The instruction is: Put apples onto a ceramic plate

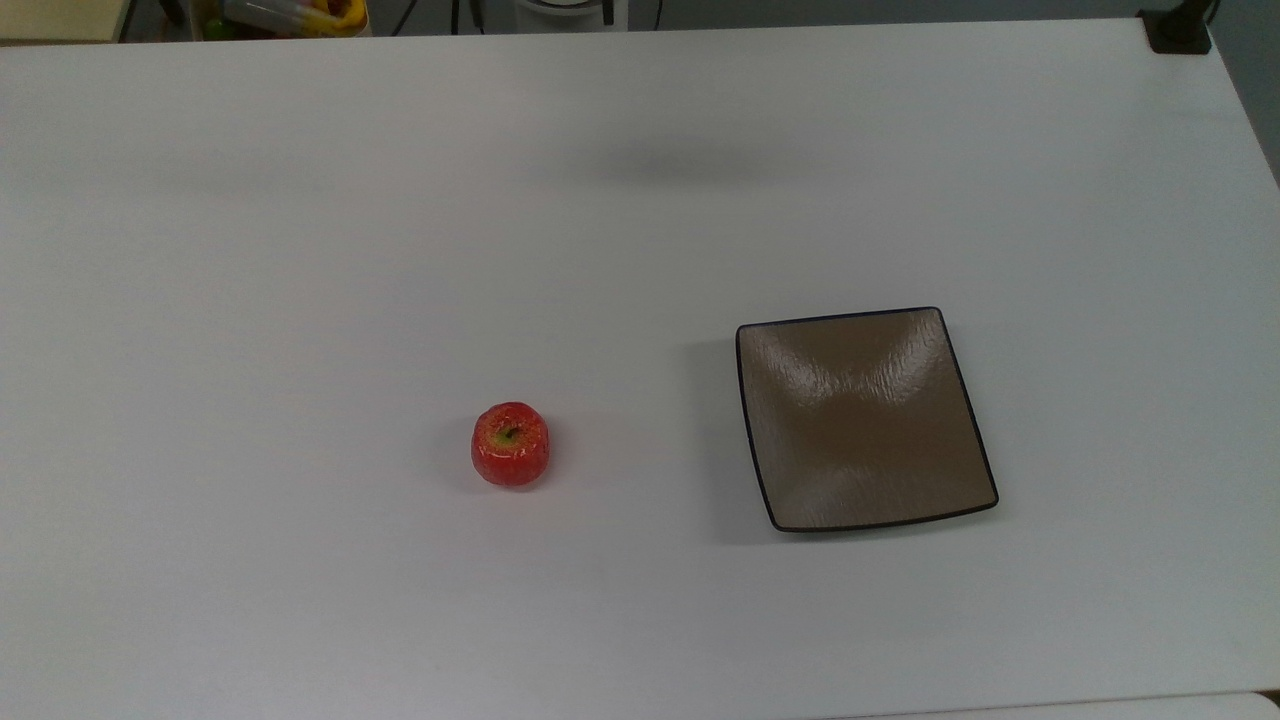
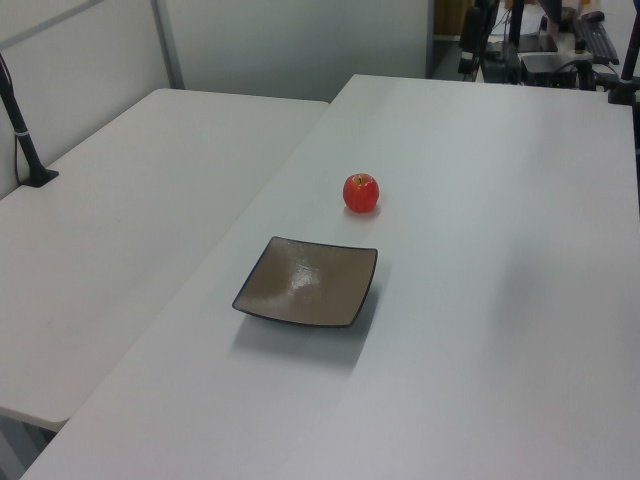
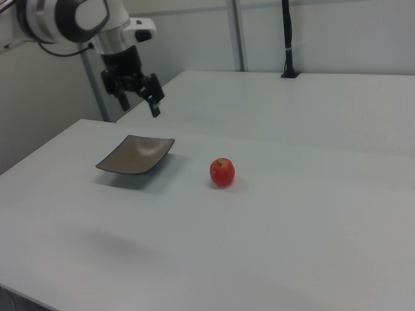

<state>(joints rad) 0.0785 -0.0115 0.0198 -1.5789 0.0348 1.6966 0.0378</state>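
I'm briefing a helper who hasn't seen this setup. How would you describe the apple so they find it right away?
Start at the big white table, then find the square brown ceramic plate on it. To the top view's left of the plate, apart from it, sits the apple: small, round, glossy red with a yellow-green patch around its stem, the one bright, round thing there.

Top view overhead, looking down; left, right views oblique from opposite sides; all share table [image 1: 300, 250].
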